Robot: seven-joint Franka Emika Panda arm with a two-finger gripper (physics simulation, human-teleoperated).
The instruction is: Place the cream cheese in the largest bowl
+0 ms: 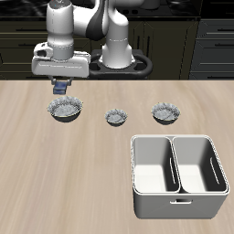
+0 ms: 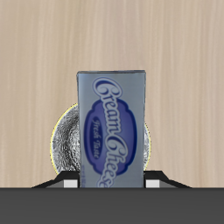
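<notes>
Wrist view: cream cheese [image 2: 111, 131] hiding largest bowl [image 2: 63, 144]

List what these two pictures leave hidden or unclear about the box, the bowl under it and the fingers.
- Largest bowl: wrist view, its middle is hidden behind the cream cheese.
- Cream cheese: exterior view, too small to read, partly covered by the gripper.
- Fingers: wrist view, only the tips show beside the box.

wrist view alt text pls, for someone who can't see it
A blue cream cheese box fills the middle of the view, held upright in the end effector, with a ruffled grey bowl on the wooden table showing behind it on both sides.
</notes>
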